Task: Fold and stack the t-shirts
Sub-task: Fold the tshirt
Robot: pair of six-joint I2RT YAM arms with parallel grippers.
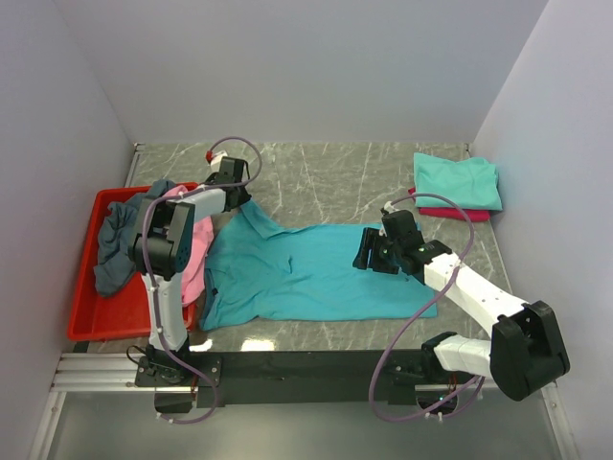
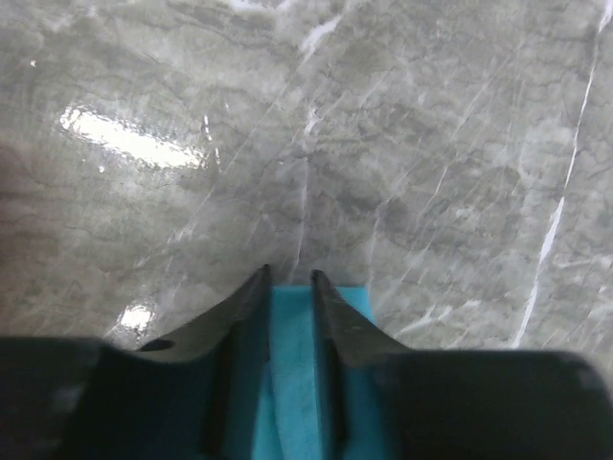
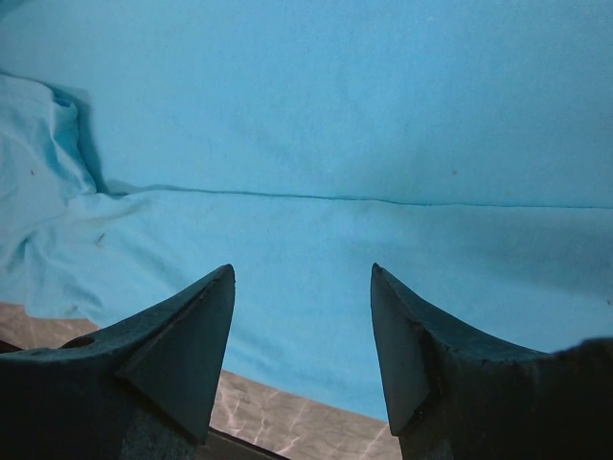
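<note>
The turquoise t-shirt (image 1: 306, 273) lies spread flat across the middle of the table. My left gripper (image 1: 239, 199) is at its far left corner, shut on a fold of the turquoise cloth (image 2: 292, 345) between its fingers. My right gripper (image 1: 369, 251) hovers open over the shirt's right half, with turquoise cloth (image 3: 316, 144) filling its view and nothing between its fingers. A pink shirt (image 1: 196, 251) and a slate-grey shirt (image 1: 120, 240) lie in the red tray (image 1: 86, 321). A folded mint-green shirt (image 1: 458, 179) lies on a crimson one (image 1: 450, 213) at the back right.
The red tray stands at the left edge of the marble table (image 1: 335, 172). White walls close in the left, back and right sides. The black rail (image 1: 306, 364) with the arm bases runs along the near edge.
</note>
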